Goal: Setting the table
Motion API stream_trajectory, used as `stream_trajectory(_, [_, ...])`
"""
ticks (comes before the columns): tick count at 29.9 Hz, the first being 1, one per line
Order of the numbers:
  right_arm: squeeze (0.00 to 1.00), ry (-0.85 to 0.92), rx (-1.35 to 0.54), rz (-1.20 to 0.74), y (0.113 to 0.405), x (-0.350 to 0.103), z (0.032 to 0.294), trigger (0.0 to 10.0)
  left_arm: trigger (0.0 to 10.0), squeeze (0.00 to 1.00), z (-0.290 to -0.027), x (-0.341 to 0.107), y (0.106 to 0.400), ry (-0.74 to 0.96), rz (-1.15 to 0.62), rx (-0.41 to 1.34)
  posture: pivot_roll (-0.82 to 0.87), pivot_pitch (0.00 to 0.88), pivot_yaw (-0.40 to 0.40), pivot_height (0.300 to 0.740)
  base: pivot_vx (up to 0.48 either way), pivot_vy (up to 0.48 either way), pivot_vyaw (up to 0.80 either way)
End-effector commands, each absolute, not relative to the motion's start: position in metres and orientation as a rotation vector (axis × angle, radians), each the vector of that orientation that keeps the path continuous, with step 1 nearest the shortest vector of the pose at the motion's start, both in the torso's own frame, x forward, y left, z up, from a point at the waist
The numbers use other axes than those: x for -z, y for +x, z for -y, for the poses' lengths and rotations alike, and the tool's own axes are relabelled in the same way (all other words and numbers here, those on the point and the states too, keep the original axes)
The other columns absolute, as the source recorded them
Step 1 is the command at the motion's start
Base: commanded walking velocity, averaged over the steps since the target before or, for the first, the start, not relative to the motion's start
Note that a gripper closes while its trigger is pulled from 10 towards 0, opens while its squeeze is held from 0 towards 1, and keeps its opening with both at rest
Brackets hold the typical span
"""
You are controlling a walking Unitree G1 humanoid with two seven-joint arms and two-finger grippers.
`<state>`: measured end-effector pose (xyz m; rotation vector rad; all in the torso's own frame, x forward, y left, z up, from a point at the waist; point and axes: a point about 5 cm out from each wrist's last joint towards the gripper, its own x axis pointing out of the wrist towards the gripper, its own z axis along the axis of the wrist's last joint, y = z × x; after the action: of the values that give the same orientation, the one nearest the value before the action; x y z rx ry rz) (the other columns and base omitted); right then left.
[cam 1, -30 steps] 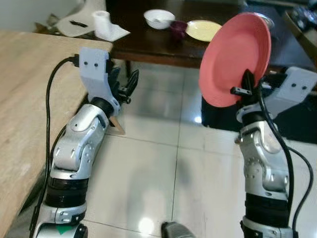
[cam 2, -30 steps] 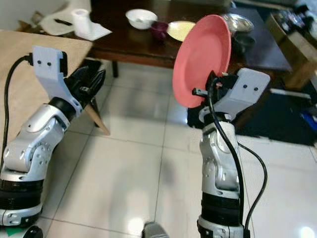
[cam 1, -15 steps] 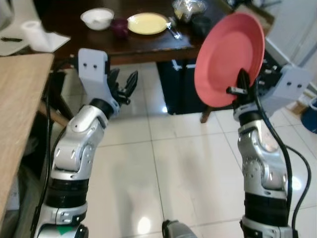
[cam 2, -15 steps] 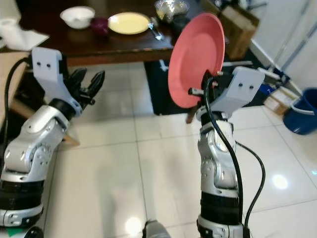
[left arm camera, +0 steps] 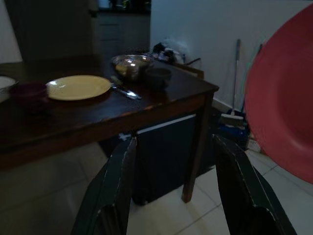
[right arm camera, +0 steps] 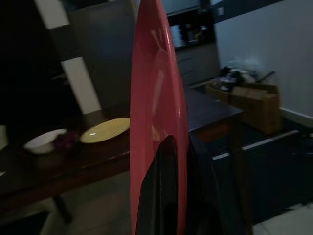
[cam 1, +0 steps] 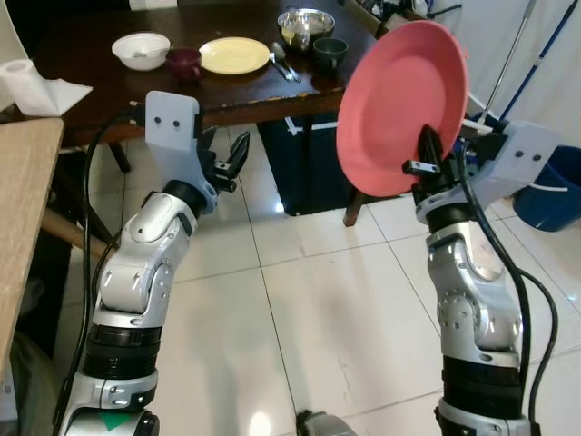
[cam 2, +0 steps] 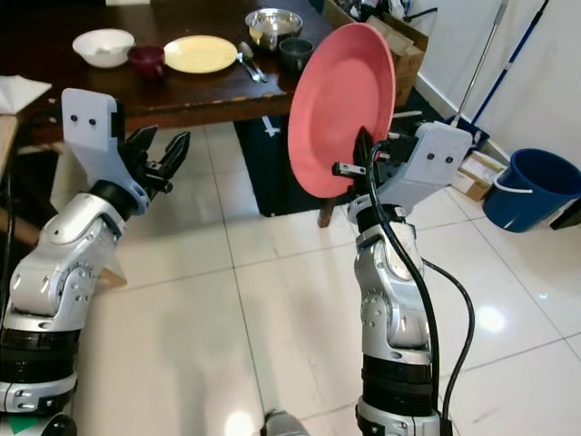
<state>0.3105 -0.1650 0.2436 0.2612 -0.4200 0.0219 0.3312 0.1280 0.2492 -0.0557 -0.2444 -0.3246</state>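
**Right wrist view: red plate carried on edge toward a half-laid desk**

Right wrist view shows the right gripper (right arm camera: 178, 196) with its two black fingers (right arm camera: 159, 191) clenched on the lower rim of a red plate (right arm camera: 156, 98), one finger on each face, the plate standing almost upright on its edge. From the head cameras the plate (cam 1: 399, 109) is held high in front of the robot's right side, its hollow face turned toward the left arm, well above the white tiled floor (cam 1: 300, 309).

The left gripper (cam 1: 227, 159) is raised at the same height with its fingers (left arm camera: 115, 191) spread and holding nothing, aimed at the dark wooden desk (cam 1: 100, 82) ahead.

On the desk stand a white bowl (cam 1: 141, 50), a dark red cup (cam 1: 183, 64), a yellow plate (cam 1: 234, 54) with cutlery (cam 1: 280, 64) just beside it, a metal bowl (cam 1: 304, 22) and a dark green cup (cam 1: 329, 52). A paper roll (cam 1: 16, 82) sits at the desk's left end, and a blue bucket (cam 2: 531, 186) stands off to the right.

The plate is not yet placed. The step probably calls for walking closer, keeping the pinch firm, then tipping the plate flat over a bare patch of desk, apart from the yellow plate, before letting go. A thin rim grip could slip as the plate swings level.
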Motion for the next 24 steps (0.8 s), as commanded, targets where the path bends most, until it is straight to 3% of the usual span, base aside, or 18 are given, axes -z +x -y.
stream_trajectory(1, [0.0, 0.27, -0.015, 0.43, 0.3086, -0.2458, 0.1675, 10.0, 10.0, 0.0, -0.1286, -0.2459, 0.3322, -0.039, 0.233, 0.319, -0.13, 0.072, 0.062, 0.74, 0.48, 0.0, 0.0])
stream_trajectory(24, [0.0, 0.272, 0.003, 0.424, 0.3087, -0.2435, 0.1705, 10.0, 10.0, 0.0, -0.1253, -0.2467, 0.3331, -0.036, 0.246, 0.335, -0.13, 0.073, 0.065, 0.74, 0.475, 0.0, 0.0])
